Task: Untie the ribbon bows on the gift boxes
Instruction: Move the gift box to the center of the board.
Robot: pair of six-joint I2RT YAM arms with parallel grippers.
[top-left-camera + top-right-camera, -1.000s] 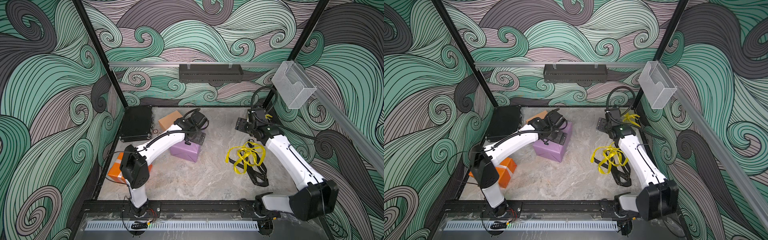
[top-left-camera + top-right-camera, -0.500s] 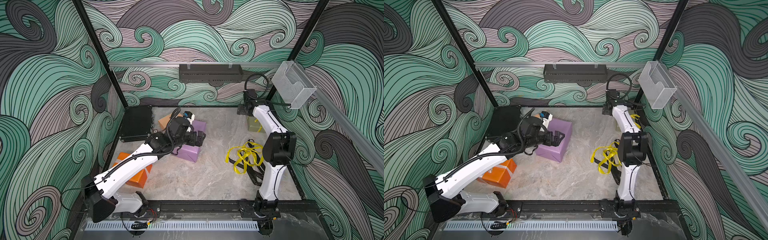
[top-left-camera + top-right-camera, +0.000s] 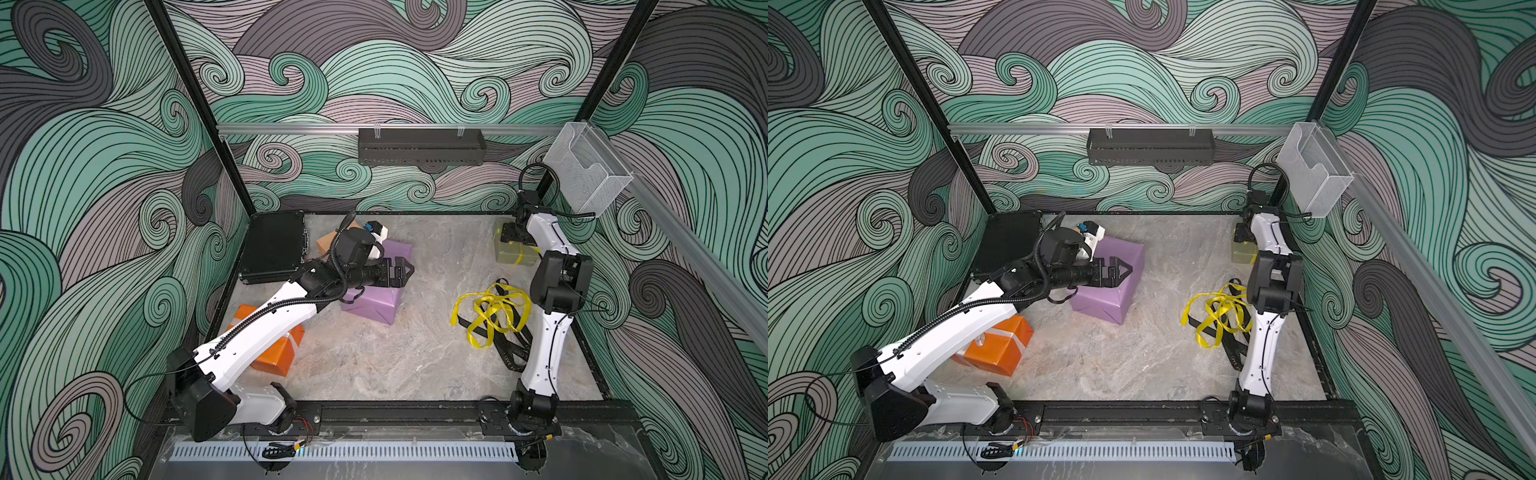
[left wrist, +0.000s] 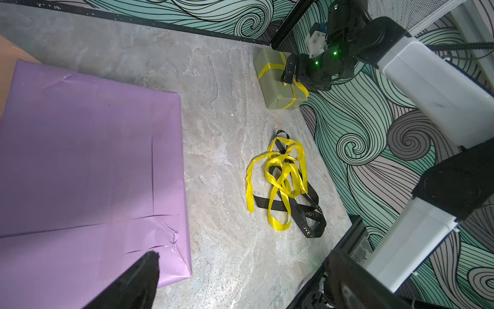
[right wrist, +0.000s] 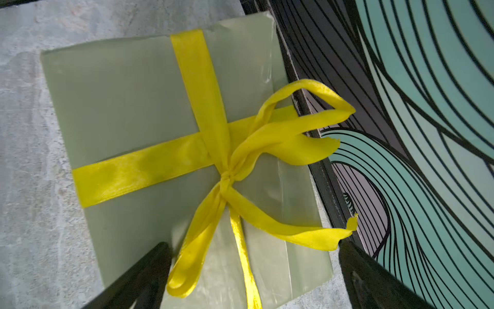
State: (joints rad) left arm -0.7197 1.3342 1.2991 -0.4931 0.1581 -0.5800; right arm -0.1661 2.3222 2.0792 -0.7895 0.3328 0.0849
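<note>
Fingers [image 5: 139,278] of my right gripper [image 5: 254,244] stand apart over the olive-green gift box [image 5: 120,93] in the far right corner, its yellow bow [image 5: 227,179] not yet undone. Next, I judge, they must close on a loose tail [image 5: 307,235] and pull. My left gripper [image 3: 400,272], also spread, hangs over the purple box [image 3: 374,303].

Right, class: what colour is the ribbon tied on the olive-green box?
Yellow. The ribbon shows best in the right wrist view.

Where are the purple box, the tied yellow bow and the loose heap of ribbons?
purple box [image 4: 88,160]: left wrist view, on its top face.
yellow bow [image 5: 227,178]: right wrist view, on its knot.
loose ribbons [image 3: 492,311]: a top view, on the tangled middle.
</note>
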